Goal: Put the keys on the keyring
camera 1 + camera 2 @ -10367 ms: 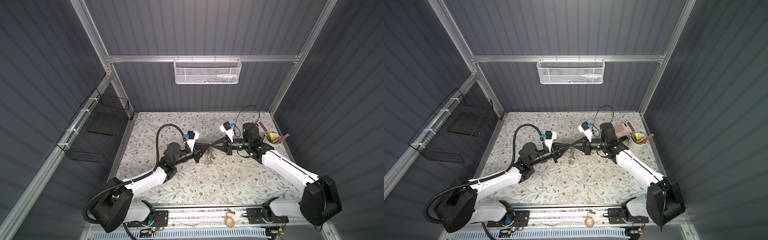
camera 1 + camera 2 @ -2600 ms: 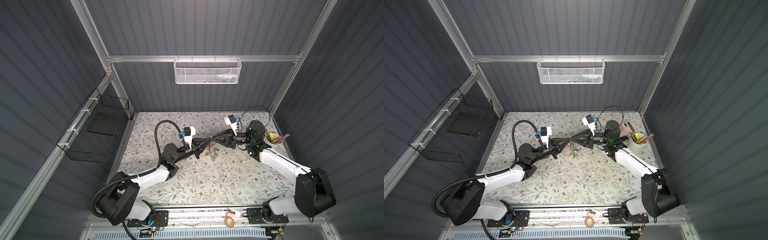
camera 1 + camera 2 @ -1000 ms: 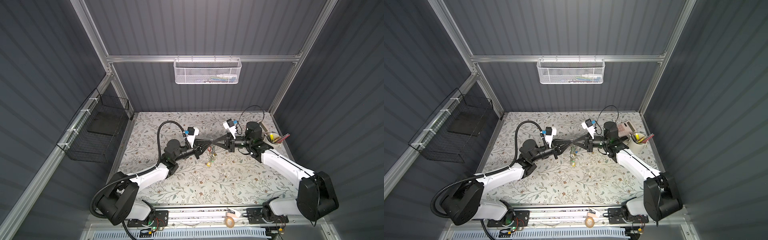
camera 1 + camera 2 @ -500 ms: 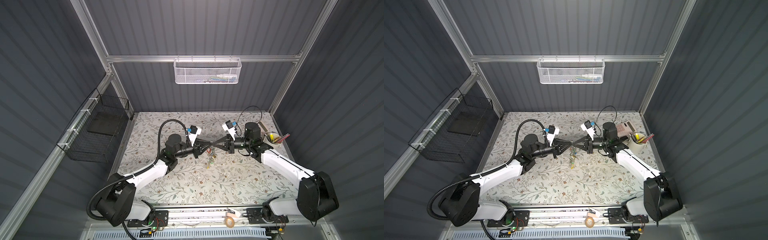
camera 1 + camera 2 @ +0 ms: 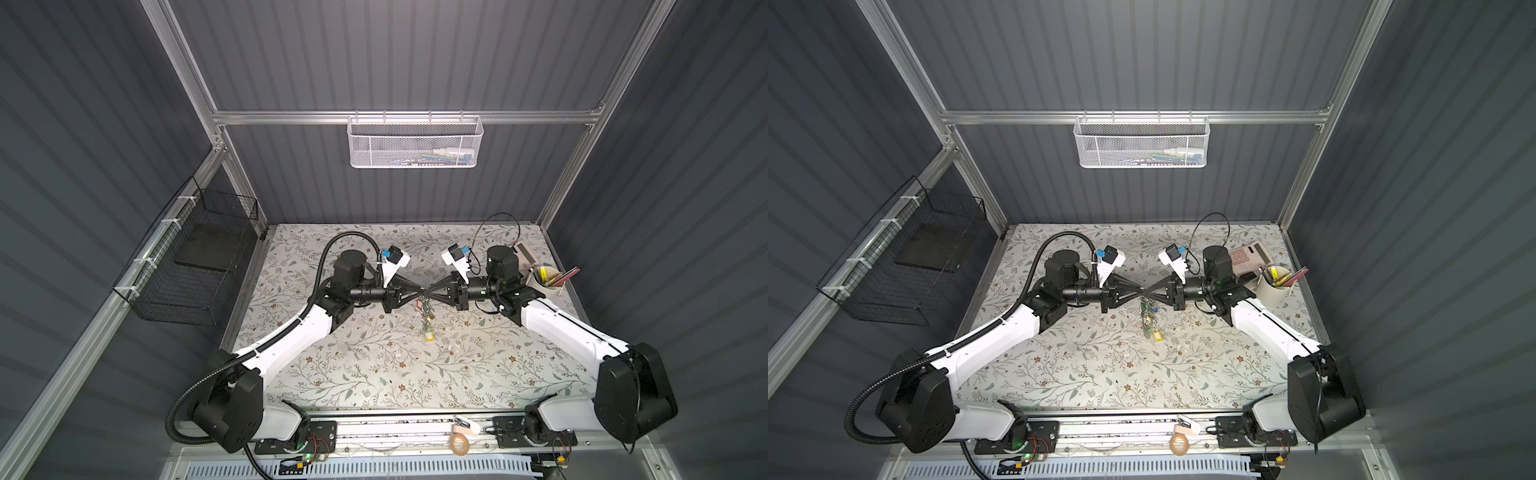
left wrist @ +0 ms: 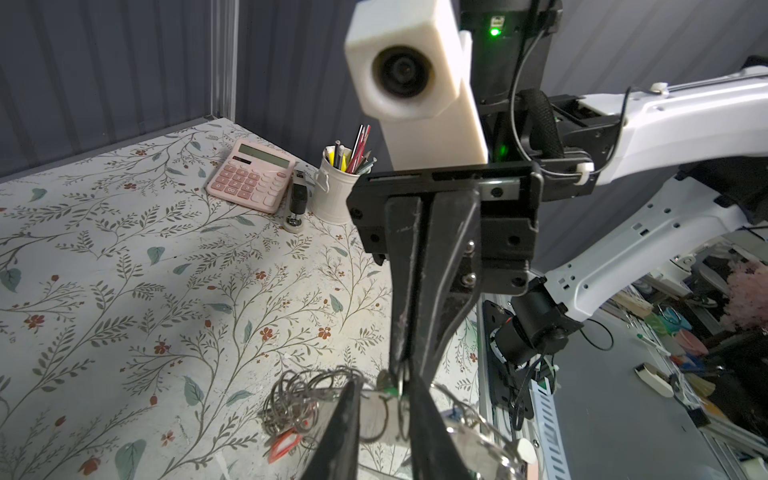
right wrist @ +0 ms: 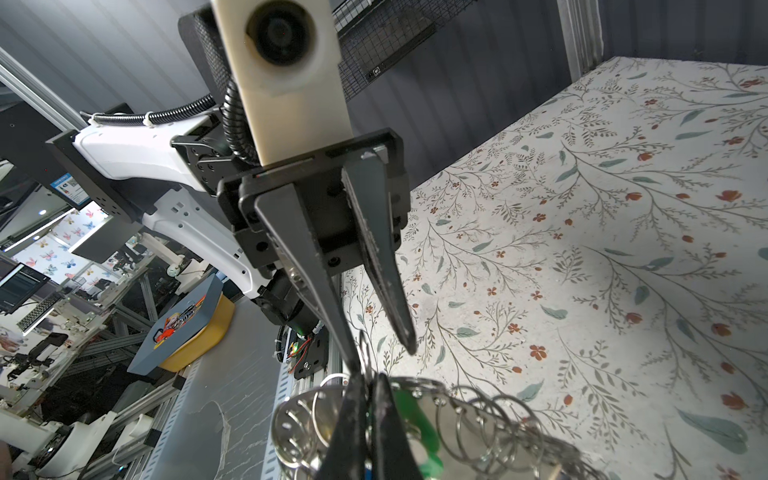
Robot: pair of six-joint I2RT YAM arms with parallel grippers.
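Above the worktop's point(image 5: 374, 365) middle, the left end effector point(image 7: 382, 355) has just opened, leaving the closed right end effector point(image 6: 401, 374) alone gripping the keyring point(image 7: 498, 411) beside the green-tagged keys point(image 7: 419, 428), probably now threaded on.

- keys point(image 7: 422, 428): bright green tag just beside the keyring's loop; the metal keys mostly hidden.
- keyring point(image 7: 490, 415): grey loop crowded with silver rings, pinched by the right end effector point(image 6: 401, 374), cluster dangling, yellow tag point(image 5: 428, 334) lowest.
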